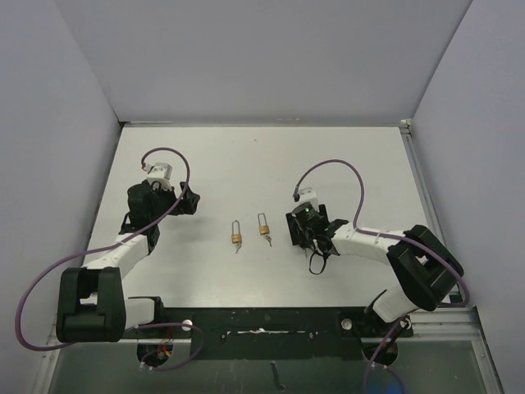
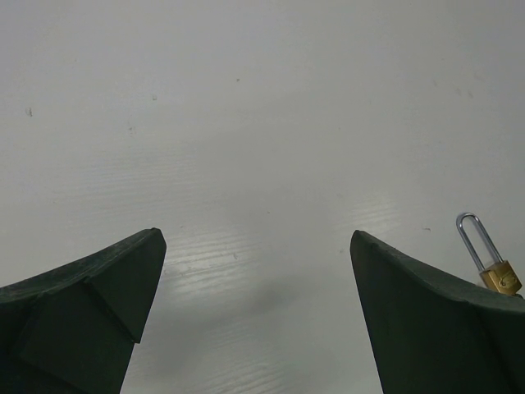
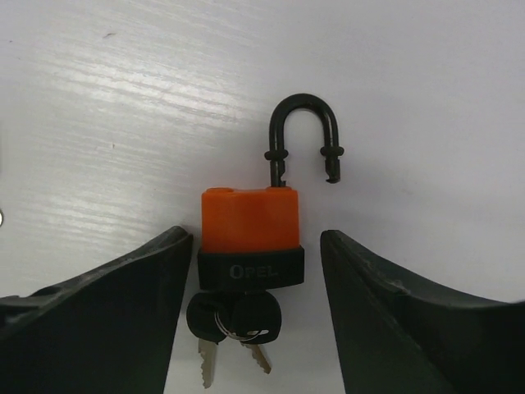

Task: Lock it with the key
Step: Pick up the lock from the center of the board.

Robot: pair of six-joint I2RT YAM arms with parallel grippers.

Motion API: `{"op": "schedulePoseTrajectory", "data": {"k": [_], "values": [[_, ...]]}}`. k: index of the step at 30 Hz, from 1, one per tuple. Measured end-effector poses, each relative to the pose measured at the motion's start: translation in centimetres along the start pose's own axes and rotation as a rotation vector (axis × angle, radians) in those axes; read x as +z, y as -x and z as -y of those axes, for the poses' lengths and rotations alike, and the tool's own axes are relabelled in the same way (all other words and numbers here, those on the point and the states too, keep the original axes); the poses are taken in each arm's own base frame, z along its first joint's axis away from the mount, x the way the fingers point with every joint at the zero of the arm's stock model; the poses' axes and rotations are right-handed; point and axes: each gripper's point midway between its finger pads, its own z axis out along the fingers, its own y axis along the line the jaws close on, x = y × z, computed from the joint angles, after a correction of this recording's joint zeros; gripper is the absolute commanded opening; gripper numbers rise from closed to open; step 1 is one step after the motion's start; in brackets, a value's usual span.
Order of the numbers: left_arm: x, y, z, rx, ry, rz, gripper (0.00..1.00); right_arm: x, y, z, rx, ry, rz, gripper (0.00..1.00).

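Left gripper point(image 2: 254, 238) hangs unused, jaws wide apart, small brass padlock point(image 2: 499, 275) at four o'clock. Right gripper point(image 3: 254, 232), jaws apart, straddles the orange-bodied padlock point(image 3: 250, 217), probably to steady it; keys point(image 3: 234, 320) at six o'clock, open black shackle point(image 3: 303, 123) at twelve.

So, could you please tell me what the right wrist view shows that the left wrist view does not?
Only the right wrist: an orange padlock with its black shackle open and keys below its base, lying between the fingers of the right gripper. Only the left wrist: a brass padlock with a silver shackle, partly behind a finger of the open left gripper. Both: the white table and a pair of dark fingers standing apart.
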Motion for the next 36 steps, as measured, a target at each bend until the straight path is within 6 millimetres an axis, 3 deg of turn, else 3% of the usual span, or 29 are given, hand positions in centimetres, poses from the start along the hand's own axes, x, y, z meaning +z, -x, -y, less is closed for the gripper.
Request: {"op": "schedulePoseTrajectory", "data": {"k": [2,5,6,17,22,26,31,36], "values": [[0.0,0.0,0.0,0.0,0.002,0.0,0.98,0.0,-0.2,-0.4,0.006,0.017,-0.006,0.46],[0.0,0.0,-0.1,0.0,0.006,0.001,0.98,0.0,-0.3,-0.8,0.01,0.036,-0.008,0.06],[0.0,0.0,-0.1,0.0,0.007,0.001,0.98,0.0,-0.2,-0.9,0.015,0.037,-0.005,0.0],[-0.2,-0.2,-0.4,-0.005,0.024,-0.015,0.98,0.5,1.4,-1.9,-0.086,0.065,-0.023,0.0],[-0.6,0.9,-0.1,-0.012,0.026,-0.003,0.98,-0.2,4.8,-2.5,-0.148,0.118,0.047,0.0],[-1.0,2.0,1.0,-0.009,-0.016,0.028,0.98,-2.0,8.8,-3.3,-0.133,0.245,0.165,0.0],[-1.0,2.2,3.6,-0.006,-0.109,0.016,0.98,-5.1,13.5,-2.9,-0.062,0.427,0.334,0.0],[-0.9,3.9,7.2,0.034,-0.214,0.027,0.98,-9.1,14.4,-2.6,-0.043,0.597,0.481,0.0]]}}
